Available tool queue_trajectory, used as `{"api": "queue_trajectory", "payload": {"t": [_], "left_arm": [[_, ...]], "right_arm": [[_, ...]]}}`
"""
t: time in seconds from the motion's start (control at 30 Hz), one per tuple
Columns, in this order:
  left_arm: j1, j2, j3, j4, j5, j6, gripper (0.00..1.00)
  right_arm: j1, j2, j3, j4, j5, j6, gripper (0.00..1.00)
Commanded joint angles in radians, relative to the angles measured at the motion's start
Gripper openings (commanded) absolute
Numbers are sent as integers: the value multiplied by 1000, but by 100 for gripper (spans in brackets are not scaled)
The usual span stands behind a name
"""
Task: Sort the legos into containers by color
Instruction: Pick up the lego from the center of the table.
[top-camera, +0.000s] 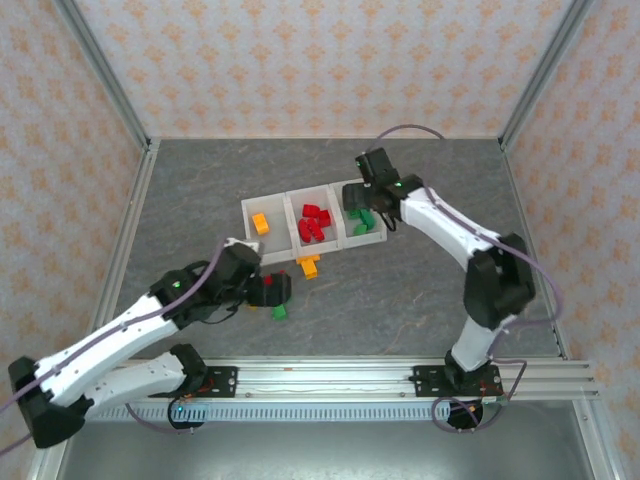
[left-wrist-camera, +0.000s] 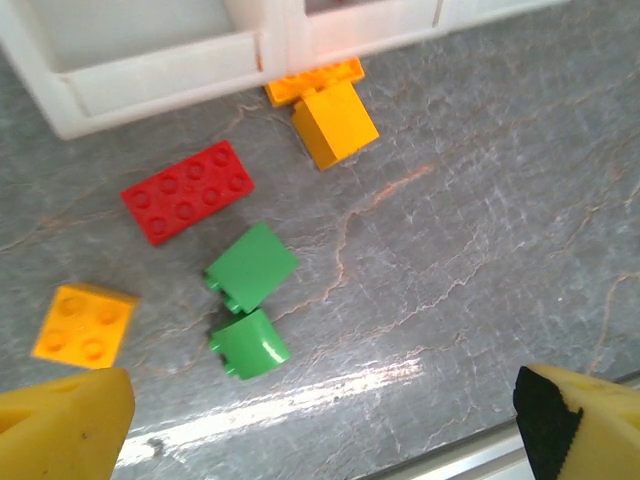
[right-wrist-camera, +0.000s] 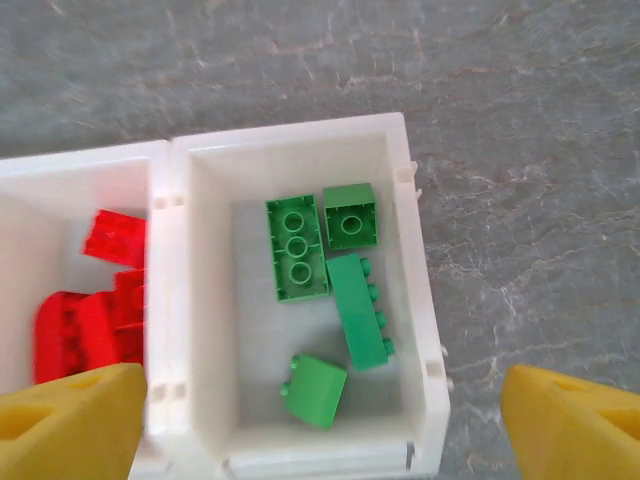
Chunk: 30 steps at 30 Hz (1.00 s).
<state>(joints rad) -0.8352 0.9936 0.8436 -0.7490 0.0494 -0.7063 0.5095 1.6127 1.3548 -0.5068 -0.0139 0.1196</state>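
The containers (top-camera: 282, 256) are three joined white bins in a row. The left bin holds an orange lego (top-camera: 261, 223), the middle one red legos (top-camera: 314, 224), and the right one (right-wrist-camera: 420, 300) several green legos (right-wrist-camera: 360, 310). My right gripper (right-wrist-camera: 320, 425) hangs open above the green bin, with nothing between its fingers. My left gripper (left-wrist-camera: 320, 430) is open over loose legos on the table: two green (left-wrist-camera: 252, 265), one red (left-wrist-camera: 188, 190), one orange (left-wrist-camera: 85, 322). Two more orange ones (left-wrist-camera: 335, 122) lie against the bins' front wall.
The grey stone-patterned table (top-camera: 420, 290) is fenced by papered walls with metal posts. A metal rail (top-camera: 350, 378) carrying both arm bases runs along the near edge. Bare table lies right of the loose bricks (left-wrist-camera: 480, 230).
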Motion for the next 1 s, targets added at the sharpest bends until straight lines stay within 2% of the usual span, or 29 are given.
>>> {"api": "queue_trajectory", "payload": {"t": [0.0, 0.13, 0.4, 0.5, 0.57, 0.77, 0.97], "left_arm": [[-55, 97, 30, 112, -57, -58, 99], [-98, 239, 75, 177, -82, -91, 99], [-102, 477, 149, 252, -147, -218, 99], [-101, 559, 201, 264, -182, -235, 90], [-102, 611, 233, 265, -216, -246, 89], [-100, 704, 289, 214, -330, -290, 89], [-100, 741, 252, 252, -373, -339, 87]], "right_arm": [[-5, -99, -76, 19, -36, 40, 91], [-5, -195, -167, 15, -44, 53, 92], [-5, -361, -371, 49, -31, 80, 92], [-4, -400, -414, 51, -19, 80, 92], [-5, -420, -435, 54, 3, 80, 93], [-5, -450, -466, 42, 10, 64, 93], [-5, -483, -502, 71, 15, 74, 93]]}}
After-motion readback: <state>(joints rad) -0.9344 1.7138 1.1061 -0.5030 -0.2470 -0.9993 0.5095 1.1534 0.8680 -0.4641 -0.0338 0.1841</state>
